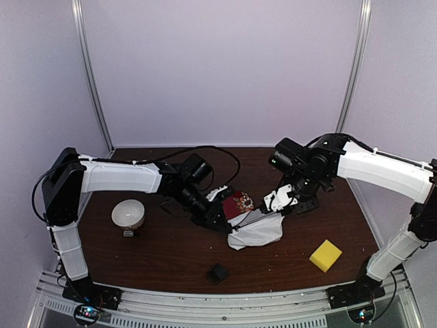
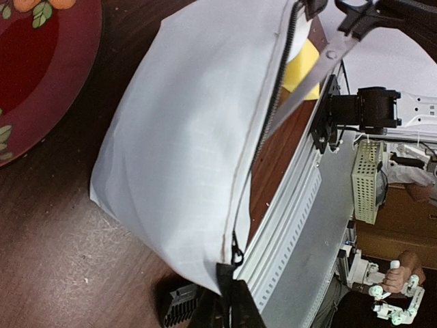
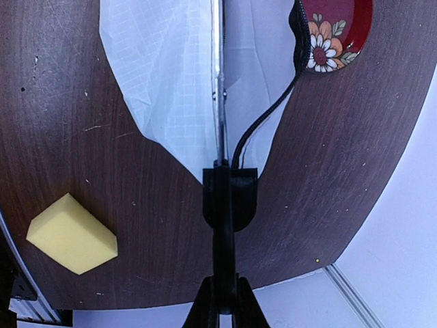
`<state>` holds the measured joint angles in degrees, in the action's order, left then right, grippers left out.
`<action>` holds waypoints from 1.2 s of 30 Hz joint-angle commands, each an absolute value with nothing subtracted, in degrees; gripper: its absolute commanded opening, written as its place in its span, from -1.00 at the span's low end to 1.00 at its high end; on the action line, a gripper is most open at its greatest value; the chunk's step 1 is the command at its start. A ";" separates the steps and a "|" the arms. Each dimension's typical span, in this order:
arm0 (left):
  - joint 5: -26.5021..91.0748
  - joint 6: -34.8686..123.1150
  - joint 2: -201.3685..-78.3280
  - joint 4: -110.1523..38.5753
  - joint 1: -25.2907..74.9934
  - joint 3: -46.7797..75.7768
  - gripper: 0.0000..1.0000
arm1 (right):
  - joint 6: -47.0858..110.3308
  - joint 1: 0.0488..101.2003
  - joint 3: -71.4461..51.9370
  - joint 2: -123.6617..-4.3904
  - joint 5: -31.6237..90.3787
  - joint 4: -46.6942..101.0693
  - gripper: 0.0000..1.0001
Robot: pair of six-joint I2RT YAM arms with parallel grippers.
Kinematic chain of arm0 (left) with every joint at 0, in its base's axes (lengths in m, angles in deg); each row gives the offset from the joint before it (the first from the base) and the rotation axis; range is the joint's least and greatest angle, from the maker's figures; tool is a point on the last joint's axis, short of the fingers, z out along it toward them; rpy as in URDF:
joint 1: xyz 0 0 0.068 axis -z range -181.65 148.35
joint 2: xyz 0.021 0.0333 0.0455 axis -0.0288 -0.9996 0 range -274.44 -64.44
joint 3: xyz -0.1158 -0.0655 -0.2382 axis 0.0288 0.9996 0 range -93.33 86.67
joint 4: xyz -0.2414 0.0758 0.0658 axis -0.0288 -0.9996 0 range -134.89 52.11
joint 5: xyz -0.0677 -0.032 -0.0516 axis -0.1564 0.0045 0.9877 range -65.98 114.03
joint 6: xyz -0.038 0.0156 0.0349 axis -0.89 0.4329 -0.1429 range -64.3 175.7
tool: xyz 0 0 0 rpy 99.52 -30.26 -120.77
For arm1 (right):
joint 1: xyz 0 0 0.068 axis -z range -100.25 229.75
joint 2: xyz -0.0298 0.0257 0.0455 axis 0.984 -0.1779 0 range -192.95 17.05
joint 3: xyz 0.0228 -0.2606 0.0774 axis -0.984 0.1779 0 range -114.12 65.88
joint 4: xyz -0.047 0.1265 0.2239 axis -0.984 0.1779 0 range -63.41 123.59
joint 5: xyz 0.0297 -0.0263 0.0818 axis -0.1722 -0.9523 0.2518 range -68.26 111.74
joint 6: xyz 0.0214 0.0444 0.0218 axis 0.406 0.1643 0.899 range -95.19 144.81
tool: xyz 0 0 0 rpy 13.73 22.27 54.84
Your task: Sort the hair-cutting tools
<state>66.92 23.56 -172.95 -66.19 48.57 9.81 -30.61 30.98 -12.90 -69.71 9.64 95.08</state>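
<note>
Left gripper [image 2: 225,290] is pinched shut on the zipper-end corner of the white pouch [image 2: 184,137], apparently to hold its mouth taut. Right gripper [image 3: 222,294] is clamped on the black handle of the scissors [image 3: 229,195], with the blade pointing into that opening and the handle outside. Red plate [image 1: 237,203] sits right against the pouch. Attachment block [image 1: 218,273], yellow sponge [image 1: 326,255] and white bowl [image 1: 128,214] are well apart from the insertion line; clipper and second scissors aren't visible.
</note>
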 commanded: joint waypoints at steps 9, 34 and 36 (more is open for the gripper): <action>67.74 23.62 -173.27 -64.96 48.89 7.94 -1.00 | -24.35 30.22 -19.26 -77.37 8.46 94.93 -1.00; 67.08 26.84 -172.80 -69.48 48.80 5.96 -1.00 | -20.78 27.02 -16.10 -79.54 15.39 87.06 -1.00; 66.20 27.28 -172.37 -70.67 48.76 6.29 -1.00 | -21.05 26.97 -15.73 -78.63 15.65 87.78 -1.00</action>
<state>66.81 25.11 -173.15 -69.66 48.66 7.34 -21.28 27.33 -17.01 -82.73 13.33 89.05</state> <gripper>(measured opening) 0.027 0.038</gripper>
